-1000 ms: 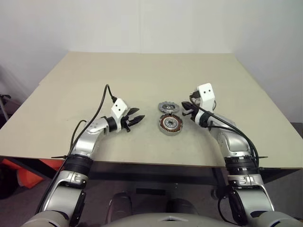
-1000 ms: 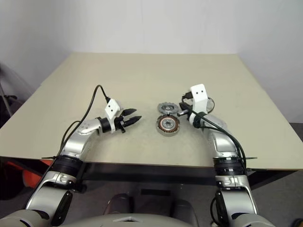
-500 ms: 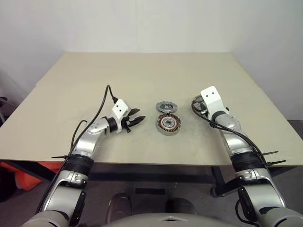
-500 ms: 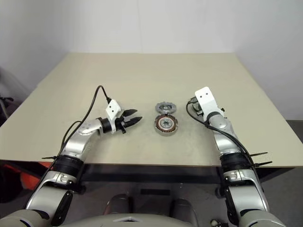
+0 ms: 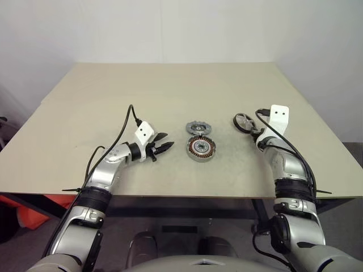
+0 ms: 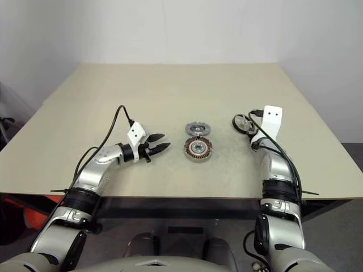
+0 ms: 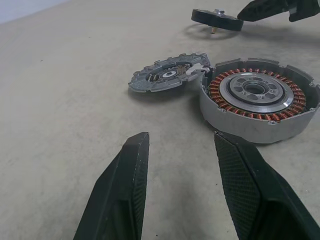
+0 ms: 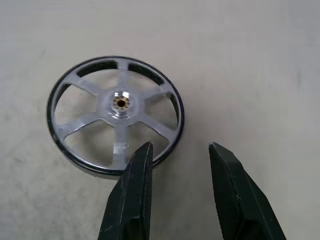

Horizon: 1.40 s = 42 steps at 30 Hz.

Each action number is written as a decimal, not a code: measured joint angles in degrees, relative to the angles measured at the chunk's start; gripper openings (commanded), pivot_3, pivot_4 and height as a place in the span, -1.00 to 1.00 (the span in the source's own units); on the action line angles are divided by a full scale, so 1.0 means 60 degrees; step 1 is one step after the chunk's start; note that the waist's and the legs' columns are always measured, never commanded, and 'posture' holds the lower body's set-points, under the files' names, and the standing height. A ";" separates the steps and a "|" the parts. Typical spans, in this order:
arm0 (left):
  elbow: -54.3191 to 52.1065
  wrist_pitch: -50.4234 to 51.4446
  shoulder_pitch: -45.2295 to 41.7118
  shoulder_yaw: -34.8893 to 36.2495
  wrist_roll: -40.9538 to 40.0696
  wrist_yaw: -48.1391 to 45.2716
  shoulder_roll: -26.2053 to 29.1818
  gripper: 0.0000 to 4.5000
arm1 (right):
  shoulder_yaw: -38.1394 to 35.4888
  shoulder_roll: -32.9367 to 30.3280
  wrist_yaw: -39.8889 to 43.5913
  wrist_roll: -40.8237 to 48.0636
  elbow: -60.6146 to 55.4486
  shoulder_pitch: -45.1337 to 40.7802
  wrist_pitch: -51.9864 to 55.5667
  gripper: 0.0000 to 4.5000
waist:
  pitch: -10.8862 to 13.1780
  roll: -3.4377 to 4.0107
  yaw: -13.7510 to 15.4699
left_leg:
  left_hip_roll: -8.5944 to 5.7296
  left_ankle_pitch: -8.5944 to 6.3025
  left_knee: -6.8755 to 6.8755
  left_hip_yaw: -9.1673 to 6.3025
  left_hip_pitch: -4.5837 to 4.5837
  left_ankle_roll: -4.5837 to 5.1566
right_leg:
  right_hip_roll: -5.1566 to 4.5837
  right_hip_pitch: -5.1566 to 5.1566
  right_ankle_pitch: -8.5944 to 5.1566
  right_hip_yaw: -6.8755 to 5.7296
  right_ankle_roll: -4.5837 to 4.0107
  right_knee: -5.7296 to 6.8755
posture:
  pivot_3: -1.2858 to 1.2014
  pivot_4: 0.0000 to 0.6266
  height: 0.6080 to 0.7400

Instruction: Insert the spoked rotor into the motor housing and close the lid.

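Silver spoked rotor point(image 8: 116, 114) lies ungrasped beside parted right gripper point(image 8: 176, 148); left gripper point(image 7: 180, 137) likewise open (empty); the thin rim could be skidded away if pinched off-centre

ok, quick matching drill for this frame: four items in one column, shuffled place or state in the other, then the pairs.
Items:
1. spoked rotor
2. motor housing
3. lid
4. left claw

Places or states:
A. flat on the table just beyond the housing
B. open and empty, pointing toward the housing
C. on the table in front of the open right claw, not gripped
D. open-topped, copper windings showing, nothing inserted

Pairs: 1-C, 2-D, 3-A, 4-B
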 measured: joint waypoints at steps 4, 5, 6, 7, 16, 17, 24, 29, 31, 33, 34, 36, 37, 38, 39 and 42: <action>0.0000 -0.0008 0.0000 -0.0003 0.0060 -0.0006 0.0032 -0.03 | -0.0745 0.0362 -0.0141 0.0862 -0.0005 -0.0247 0.0594 -0.14 | 0.0000 0.0002 -0.0004 | 0.0000 0.0000 -0.0003 0.0005 0.0002 0.0000 | 0.0000 -0.0004 0.0000 0.0005 0.0000 0.0000 | 0.03 -1.00 1.00; 0.0000 -0.0015 0.0000 -0.0008 0.0070 -0.0009 0.0032 -0.03 | -0.0867 0.0428 -0.0147 0.1056 -0.0005 -0.0320 0.0724 -0.14 | 0.0000 0.0002 -0.0007 | 0.0000 0.0000 -0.0003 0.0007 0.0002 0.0000 | 0.0000 -0.0006 0.0000 0.0007 0.0000 0.0000 | 0.03 -1.00 1.00; 0.0000 -0.0019 0.0000 -0.0011 0.0080 -0.0011 0.0033 -0.03 | -0.0982 0.0493 -0.0154 0.1245 -0.0005 -0.0376 0.0837 -0.14 | 0.0000 0.0002 -0.0006 | 0.0000 0.0000 -0.0004 0.0008 0.0003 -0.0001 | 0.0000 -0.0006 0.0000 0.0007 0.0000 0.0000 | 0.03 -1.00 1.00; 0.0000 -0.0024 0.0004 -0.0013 0.0090 -0.0011 0.0042 -0.03 | -0.1121 0.0590 -0.0167 0.1469 -0.0005 -0.0443 0.0921 -0.14 | 0.0000 0.0003 -0.0003 | 0.0000 0.0001 -0.0005 0.0008 0.0003 -0.0001 | 0.0000 -0.0006 0.0000 0.0007 -0.0001 0.0000 | 0.03 -1.00 1.00; -0.0001 -0.0050 0.0080 -0.0041 0.0151 -0.0010 0.0108 -0.03 | -0.1678 0.0887 -0.0194 0.2441 0.0257 -0.0812 0.1024 -0.14 | 0.0001 0.0005 0.0002 | -0.0001 0.0008 -0.0009 0.0015 0.0000 -0.0014 | 0.0000 -0.0013 0.0000 0.0011 0.0000 0.0000 | 0.03 -1.00 1.00; -0.0001 -0.0065 0.0082 -0.0042 0.0154 -0.0009 0.0120 -0.03 | -0.1685 0.0894 -0.0219 0.2465 0.0384 -0.0835 0.0954 -0.14 | 0.0001 0.0004 0.0001 | -0.0001 0.0008 -0.0009 0.0016 0.0000 -0.0014 | 0.0000 -0.0013 0.0000 0.0012 0.0000 0.0000 | 0.03 -1.00 1.00; -0.0013 -0.0115 0.0128 -0.0042 0.0245 0.0000 0.0179 -0.03 | -0.1876 0.0971 -0.0469 0.2750 0.0784 -0.1047 0.0428 -0.43 | 0.0001 0.0006 0.0000 | -0.0002 0.0009 -0.0009 0.0019 0.0001 -0.0015 | -0.0001 -0.0014 -0.0003 0.0015 0.0006 0.0000 | 0.03 -1.00 1.00; -0.0026 -0.0126 0.0144 -0.0053 0.0307 0.0006 0.0181 -0.03 | -0.1997 0.1025 -0.0374 0.3387 0.0762 -0.1287 0.0332 -0.67 | 0.0000 0.0007 0.0013 | -0.0001 0.0005 -0.0009 0.0019 0.0008 -0.0010 | -0.0001 -0.0007 -0.0007 0.0015 0.0013 0.0001 | 0.03 -1.00 1.00; -0.0024 -0.0177 0.0167 -0.0053 0.0317 0.0010 0.0196 -0.03 | -0.2124 0.1025 -0.0477 0.3578 0.0764 -0.1282 0.0412 -0.67 | 0.0000 0.0007 0.0029 | -0.0004 0.0006 -0.0008 0.0020 0.0004 -0.0011 | -0.0004 -0.0009 -0.0013 0.0015 0.0023 0.0001 | 0.03 -1.00 1.00; -0.0025 -0.0204 0.0167 -0.0054 0.0325 0.0010 0.0195 -0.03 | -0.2314 0.1039 -0.0571 0.3898 0.0757 -0.1281 0.0608 -0.67 | 0.0000 0.0007 0.0021 | -0.0002 0.0006 -0.0009 0.0020 0.0005 -0.0011 | -0.0002 -0.0010 -0.0013 0.0016 0.0023 0.0001 | 0.03 -1.00 1.00; -0.0025 -0.0209 0.0167 -0.0055 0.0329 0.0010 0.0195 -0.03 | -0.2488 0.1061 -0.0633 0.4156 0.0738 -0.1282 0.0805 -0.67 | 0.0000 0.0007 0.0015 | -0.0001 0.0006 -0.0013 0.0020 0.0005 -0.0011 | 0.0000 -0.0012 -0.0012 0.0016 0.0021 0.0000 | 0.03 -1.00 1.00; -0.0024 -0.0217 0.0167 -0.0056 0.0335 0.0011 0.0195 -0.03 | -0.2780 0.1100 -0.0774 0.4631 0.0697 -0.1282 0.1215 -0.67 | 0.0000 0.0007 0.0008 | -0.0001 0.0008 -0.0020 0.0022 0.0002 -0.0015 | 0.0001 -0.0021 -0.0011 0.0016 0.0018 0.0000 | 0.03 -1.00 1.00; -0.0024 -0.0221 0.0167 -0.0057 0.0337 0.0010 0.0195 -0.03 | -0.2915 0.1133 -0.0847 0.4890 0.0667 -0.1282 0.1424 -0.67 | 0.0000 0.0008 0.0001 | -0.0001 0.0008 -0.0022 0.0025 0.0001 -0.0015 | 0.0001 -0.0026 -0.0010 0.0018 0.0017 -0.0001 | 0.03 -1.00 1.00; -0.0023 -0.0230 0.0166 -0.0059 0.0340 0.0010 0.0194 -0.03 | -0.3131 0.1210 -0.0968 0.5266 0.0575 -0.1282 0.1707 -0.67 | 0.0001 0.0008 -0.0012 | 0.0000 0.0013 -0.0024 0.0031 -0.0001 -0.0024 | 0.0005 -0.0036 -0.0007 0.0027 0.0011 0.0000 | 0.03 -1.00 1.00; -0.0023 -0.0240 0.0167 -0.0061 0.0343 0.0009 0.0194 -0.03 | -0.3398 0.1320 -0.1088 0.5789 0.0459 -0.1282 0.2106 -0.67 | 0.0001 0.0009 -0.0020 | 0.0001 0.0015 -0.0030 0.0036 -0.0003 -0.0027 | 0.0010 -0.0046 -0.0004 0.0034 0.0006 0.0000 | 0.03 -1.00 1.00; -0.0019 -0.0255 0.0167 -0.0064 0.0360 0.0011 0.0195 -0.03 | -0.3771 0.1491 -0.1239 0.6992 0.0114 -0.1265 0.3069 -0.67 | 0.0005 0.0015 0.0003 | 0.0001 0.0017 -0.0038 0.0039 -0.0011 -0.0030 | 0.0012 -0.0058 0.0001 0.0037 -0.0002 -0.0001 | 0.03 -1.00 1.00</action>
